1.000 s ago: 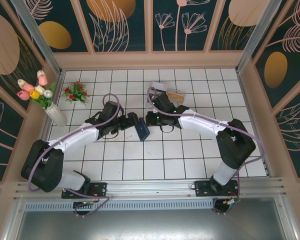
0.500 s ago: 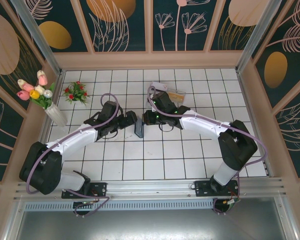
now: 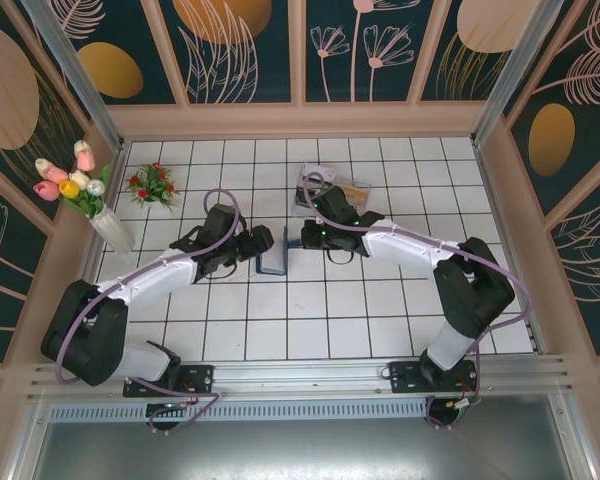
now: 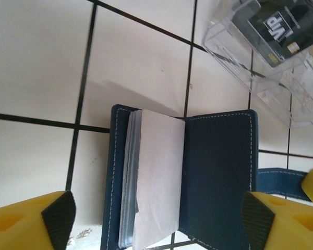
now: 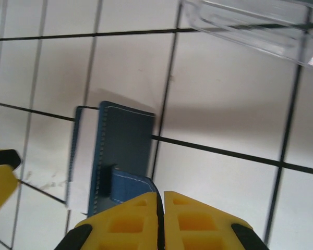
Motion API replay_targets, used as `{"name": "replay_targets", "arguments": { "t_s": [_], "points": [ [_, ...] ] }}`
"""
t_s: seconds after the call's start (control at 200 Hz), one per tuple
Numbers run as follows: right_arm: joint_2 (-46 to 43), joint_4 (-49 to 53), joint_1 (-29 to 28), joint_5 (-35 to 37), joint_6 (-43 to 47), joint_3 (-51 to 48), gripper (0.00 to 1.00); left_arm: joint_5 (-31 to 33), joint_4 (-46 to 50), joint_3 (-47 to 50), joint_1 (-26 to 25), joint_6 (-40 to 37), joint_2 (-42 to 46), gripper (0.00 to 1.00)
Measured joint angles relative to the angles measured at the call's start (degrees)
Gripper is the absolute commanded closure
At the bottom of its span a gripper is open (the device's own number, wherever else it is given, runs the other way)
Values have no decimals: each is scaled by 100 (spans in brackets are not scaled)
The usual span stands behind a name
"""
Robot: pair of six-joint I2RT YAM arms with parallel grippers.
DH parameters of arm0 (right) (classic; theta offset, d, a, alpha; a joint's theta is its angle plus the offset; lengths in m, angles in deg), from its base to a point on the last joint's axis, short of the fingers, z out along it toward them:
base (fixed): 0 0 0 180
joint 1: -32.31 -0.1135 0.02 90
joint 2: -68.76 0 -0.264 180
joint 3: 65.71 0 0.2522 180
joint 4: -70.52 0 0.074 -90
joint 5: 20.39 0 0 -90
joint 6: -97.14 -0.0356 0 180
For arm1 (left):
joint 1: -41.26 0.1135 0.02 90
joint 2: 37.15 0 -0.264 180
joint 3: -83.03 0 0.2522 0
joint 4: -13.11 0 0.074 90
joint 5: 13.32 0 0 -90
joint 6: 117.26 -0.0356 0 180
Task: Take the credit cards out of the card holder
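Open card holder (image 3: 272,263) lies on the tiled table (image 3: 380,310) between both arms.
The right gripper (image 5: 160,200) is clenched on its strap (image 5: 129,186), apparently pinning it flat. The left gripper (image 4: 159,216) hangs spread wide above the pale leaves (image 4: 154,177), likely where the credit cards sit.

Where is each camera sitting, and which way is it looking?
Top: high behind the arms, looking down at the table; left arm and right arm show, bases at the bottom.
Left wrist: on the left arm, looking down at the open card holder and tray; the open left gripper shows at the bottom.
Right wrist: on the right arm, looking down at the card holder; the right gripper, shut on its strap, shows at the bottom.
Shared: all three see the card holder and tray.
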Motion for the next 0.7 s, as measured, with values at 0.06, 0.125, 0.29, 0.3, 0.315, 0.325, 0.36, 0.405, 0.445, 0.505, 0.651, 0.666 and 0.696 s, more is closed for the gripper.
{"name": "replay_targets", "arguments": {
  "t_s": [0.06,0.125,0.29,0.3,0.315,0.325,0.36,0.405,0.445,0.505,0.651,0.666,0.696],
  "points": [
    [0,59,26,74,-26,-42,90,-136,-81,0,0,-28,-70,31],
    [7,107,42,149,-74,-52,89,-286,-195,0,0,-28,-149,39],
    [7,138,46,203,-107,-52,90,-608,-396,0,0,-52,-367,58],
    [7,138,46,203,-109,-52,90,-614,-407,0,0,-72,-380,59],
    [7,138,46,203,-109,-52,90,-623,-413,0,0,-52,-396,60],
    [7,138,46,203,-109,-52,90,-634,-413,0,0,-55,-407,61],
    [7,138,46,203,-109,-52,90,-662,-426,0,0,-66,-444,62],
    [7,138,48,205,-116,-52,90,-684,-435,0,0,-81,-483,65],
    [7,138,48,205,-125,-52,90,-715,-439,0,0,-72,-520,66],
    [9,140,52,203,-125,-52,90,-719,-452,-2,0,-61,-581,65],
    [28,164,52,208,-149,-55,90,-638,-442,-35,0,-39,-774,57],
    [28,166,55,208,-151,-55,90,-625,-439,-39,0,-26,-791,56],
    [28,170,57,208,-153,-57,90,-614,-437,-46,0,-26,-822,55]
  ]
}}
